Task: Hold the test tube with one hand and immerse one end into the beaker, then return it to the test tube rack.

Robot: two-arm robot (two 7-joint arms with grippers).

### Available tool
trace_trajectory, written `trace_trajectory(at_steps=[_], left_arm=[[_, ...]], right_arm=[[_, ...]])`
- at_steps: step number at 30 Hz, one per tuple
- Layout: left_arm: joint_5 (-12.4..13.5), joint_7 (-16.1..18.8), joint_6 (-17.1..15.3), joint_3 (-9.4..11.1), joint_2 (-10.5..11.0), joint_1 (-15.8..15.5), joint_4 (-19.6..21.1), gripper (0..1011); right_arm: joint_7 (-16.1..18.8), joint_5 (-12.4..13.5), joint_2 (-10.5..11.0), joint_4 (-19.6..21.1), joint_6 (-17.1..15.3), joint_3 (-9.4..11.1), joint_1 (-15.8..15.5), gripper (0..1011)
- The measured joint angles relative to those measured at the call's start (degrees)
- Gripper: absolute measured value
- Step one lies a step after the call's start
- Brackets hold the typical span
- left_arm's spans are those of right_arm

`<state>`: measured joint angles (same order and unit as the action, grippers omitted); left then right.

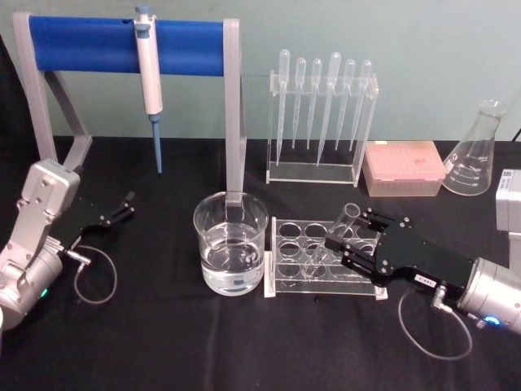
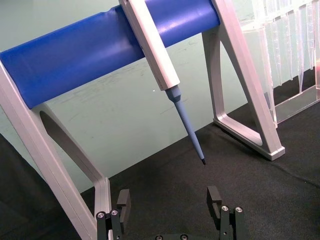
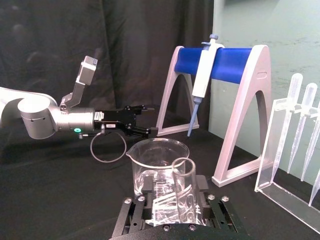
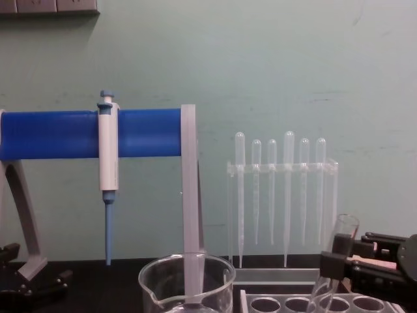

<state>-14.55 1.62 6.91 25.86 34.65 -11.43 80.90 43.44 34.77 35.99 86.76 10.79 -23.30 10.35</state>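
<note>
Right end effector (image 1: 340,244) is at the test tube (image 1: 348,218), fingers around its upper part but not gripping. The tube is tilted, w/ its open rim up and leaning away from the beaker (image 1: 205,244). Its rounded end is down at a well of the clear rack (image 1: 281,262); can't tell how deep it sits. The beaker stands just beside the rack on the robot's left, part-filled w/ clear liquid.

Judgement: tube is at the rack and nothing shows it wet, so this reads as the pick-up stage, w/ the dip not yet done. It could equally be the return; can't tell from this alone. If pick-up, the next move needs a lift straight enough to clear the well. Then shift toward the beaker and lower one end through the rim w/o knocking the glass wall. Tilt needs watching, esp. near the spout.

Left end effector (image 1: 124,205) is parked well apart at the left edge, fingers spread, holding nothing.

Tabletop (image 1: 244,350) is covered in black cloth, bare in front. Farther back stands a grey stand w/ a blue bar (image 1: 89,41), and a micropipette (image 1: 148,77) hangs on it. Next along are a clear holder of plastic bulb pipettes (image 1: 321,110), a pink tip box (image 1: 404,167) and a conical flask (image 1: 479,155). Behind is a pale green wall (image 4: 273,65).
</note>
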Motion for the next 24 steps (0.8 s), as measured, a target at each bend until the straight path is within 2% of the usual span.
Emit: trace_trajectory(at_steps=[1,5,6,9,24], left_arm=[[0.0,0.0,0.0,0.0,0.0,0.0,0.0,1000],[0.0,0.0,0.0,0.0,0.0,0.0,0.0,1000],[0.0,0.0,0.0,0.0,0.0,0.0,0.0,1000],[0.0,0.0,0.0,0.0,0.0,0.0,0.0,1000],[0.0,0.0,0.0,0.0,0.0,0.0,0.0,1000]], right_arm=[[0.02,0.01,0.01,0.01,0.01,0.0,0.0,490],[0.06,0.03,0.01,0.01,0.02,0.01,0.0,392],[0.07,0.03,0.01,0.01,0.02,0.01,0.0,334],[0.07,0.06,0.01,0.01,0.04,0.01,0.0,243],[0.11,0.09,0.01,0.01,0.06,0.0,0.0,226]])
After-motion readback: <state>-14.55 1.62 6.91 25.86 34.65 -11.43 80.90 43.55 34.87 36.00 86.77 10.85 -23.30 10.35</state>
